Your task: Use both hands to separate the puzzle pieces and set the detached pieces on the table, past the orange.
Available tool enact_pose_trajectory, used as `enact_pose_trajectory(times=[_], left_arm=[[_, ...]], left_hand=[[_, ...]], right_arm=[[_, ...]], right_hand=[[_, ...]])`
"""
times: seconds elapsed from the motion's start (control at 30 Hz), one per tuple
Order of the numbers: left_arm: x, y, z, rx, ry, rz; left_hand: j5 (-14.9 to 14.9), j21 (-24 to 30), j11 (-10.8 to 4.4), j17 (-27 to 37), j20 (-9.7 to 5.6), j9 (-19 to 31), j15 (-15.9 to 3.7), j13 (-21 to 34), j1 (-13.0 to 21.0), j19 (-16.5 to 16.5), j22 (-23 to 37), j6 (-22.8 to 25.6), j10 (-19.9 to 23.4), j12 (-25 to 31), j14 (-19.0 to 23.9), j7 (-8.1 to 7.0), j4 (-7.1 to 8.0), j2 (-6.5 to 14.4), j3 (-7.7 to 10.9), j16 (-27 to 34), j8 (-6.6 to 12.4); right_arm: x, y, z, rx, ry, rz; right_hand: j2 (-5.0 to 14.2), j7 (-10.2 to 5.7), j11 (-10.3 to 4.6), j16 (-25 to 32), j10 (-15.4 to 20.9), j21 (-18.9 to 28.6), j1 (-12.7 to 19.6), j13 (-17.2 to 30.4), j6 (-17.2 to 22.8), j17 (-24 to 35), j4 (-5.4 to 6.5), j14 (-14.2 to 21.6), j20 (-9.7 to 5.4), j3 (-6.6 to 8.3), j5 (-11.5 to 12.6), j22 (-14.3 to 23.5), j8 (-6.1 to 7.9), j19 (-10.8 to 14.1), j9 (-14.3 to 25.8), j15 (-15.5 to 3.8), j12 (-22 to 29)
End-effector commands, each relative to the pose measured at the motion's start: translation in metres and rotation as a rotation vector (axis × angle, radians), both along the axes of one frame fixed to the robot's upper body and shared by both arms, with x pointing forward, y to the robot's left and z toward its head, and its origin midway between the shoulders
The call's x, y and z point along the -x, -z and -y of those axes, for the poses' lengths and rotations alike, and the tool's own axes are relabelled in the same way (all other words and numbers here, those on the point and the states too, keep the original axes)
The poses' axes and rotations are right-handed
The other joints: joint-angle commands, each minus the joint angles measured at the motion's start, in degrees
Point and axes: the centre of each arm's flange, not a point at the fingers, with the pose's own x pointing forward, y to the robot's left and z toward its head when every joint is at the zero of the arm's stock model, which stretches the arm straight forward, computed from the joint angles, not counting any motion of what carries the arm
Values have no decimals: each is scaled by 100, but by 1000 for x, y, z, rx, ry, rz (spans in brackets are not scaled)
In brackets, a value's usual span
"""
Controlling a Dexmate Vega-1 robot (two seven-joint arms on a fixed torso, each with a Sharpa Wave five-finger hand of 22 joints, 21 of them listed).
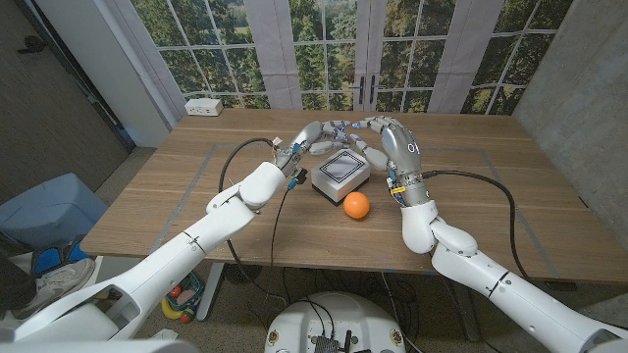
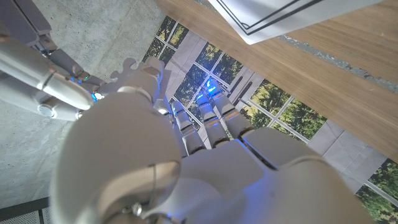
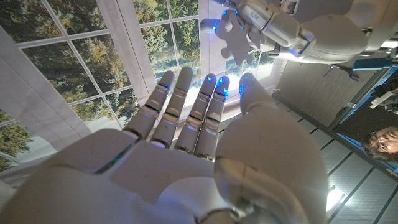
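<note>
- Head view: both hands meet above the table beyond the white box [image 1: 340, 172] and orange [image 1: 356, 205].
- Left wrist view: the left hand [image 2: 186, 168] pinches a puzzle piece [image 2: 127, 68] at its fingertips.
- Right wrist view: the right hand [image 3: 186, 155], fingers straight and empty, reaches toward that piece, just ahead.

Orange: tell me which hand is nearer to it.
Right. The right hand is raised just beyond the orange on its right; the left hand is farther, past the white box, holding a puzzle piece.
</note>
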Motion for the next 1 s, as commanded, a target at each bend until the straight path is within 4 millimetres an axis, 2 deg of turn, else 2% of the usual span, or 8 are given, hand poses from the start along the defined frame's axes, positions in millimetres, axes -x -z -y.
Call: enact_pose_trajectory(times=[0.03, 0.3, 0.5, 0.57, 0.73, 0.83, 0.9, 1.0], left_arm=[[-1, -3, 0, 9, 16, 32], [-6, -6, 0, 15, 43, 8], [-8, -6, 2, 25, 73, -24], [-10, -6, 4, 34, 105, -68], [-14, -4, 5, 41, 143, -132], [-14, -4, 5, 42, 154, -140], [-13, -5, 5, 47, 154, -137], [-13, -7, 5, 46, 149, -131]], left_hand=[[36, 31, -9, 8, 7, 10, -836, -2, 6, -19, 20, 22, -9, -2, -28, -60, -6, 24, -38, 29, 19], [34, 38, -12, 6, 11, 13, -835, -2, 6, -22, 21, 4, -5, 10, -26, -64, -8, 24, -56, 35, 16], [35, 43, -11, 4, 12, 17, -837, -1, 10, -21, 21, 8, -3, 16, -28, -72, -11, 26, -65, 37, 22], [37, 47, -8, 1, 12, 21, -836, -1, 16, -23, 21, 29, 9, 24, -21, -17, -16, 23, -72, 40, 33], [42, 54, 4, -3, 13, 24, -831, -1, 35, -23, 20, 39, 45, 40, -13, 31, -28, 19, -79, 44, 38], [44, 57, 9, -5, 11, 25, -827, -1, 45, -22, 20, 54, 66, 48, -12, 51, -33, 17, -82, 44, 44], [46, 58, 12, -5, 18, 26, -820, -2, 55, -26, 20, 50, 81, 54, -8, 52, -36, 20, -82, 46, 42], [49, 63, 11, -6, 21, 26, -822, -2, 72, -27, 20, 40, 97, 58, -7, 7, -41, 22, -84, 47, 36]], right_arm=[[-10, -3, 0, -56, -36, -121], [-16, -3, 0, -77, -75, -151], [-20, -4, 0, -118, -133, -181], [-23, -5, 1, -146, -191, -235], [-29, -6, 1, -171, -246, -285], [-31, -6, 2, -186, -264, -290], [-33, -5, 3, -198, -284, -292], [-35, -6, 4, -209, -297, -296]], right_hand=[[24, 17, -8, 65, 99, 33, -90, 61, 108, 76, 10, 86, 46, -47, -13, 26, 64, 14, 17, -870, 65], [39, 18, -21, 79, 209, 49, -88, 147, 96, 142, -6, 96, 55, -55, -1, 31, 63, -19, 27, -895, 149], [64, 18, -53, 94, 516, 87, 79, 338, 425, 246, -96, 196, 48, -6, 33, 39, 279, -69, 145, -917, 374], [62, 53, -68, 99, 572, 96, 110, 423, 550, 290, -102, 237, 42, -4, 38, 41, 372, -106, 198, -912, 445], [53, 87, -97, 167, 692, 87, 220, 557, 649, 402, -134, 331, 77, 4, 45, 49, 479, -231, 276, -926, 571], [89, 69, -144, 214, 920, 111, 459, 696, 762, 515, -197, 395, 57, 74, 69, 59, 594, -278, 354, -964, 745], [119, 93, -173, 241, 1036, 140, 546, 787, 940, 577, -188, 465, 32, 100, 72, 65, 713, -274, 409, -961, 847], [149, 184, -167, 283, 1123, 186, 653, 891, 1035, 654, -182, 568, -28, 129, 62, 72, 810, -240, 475, -964, 946]])
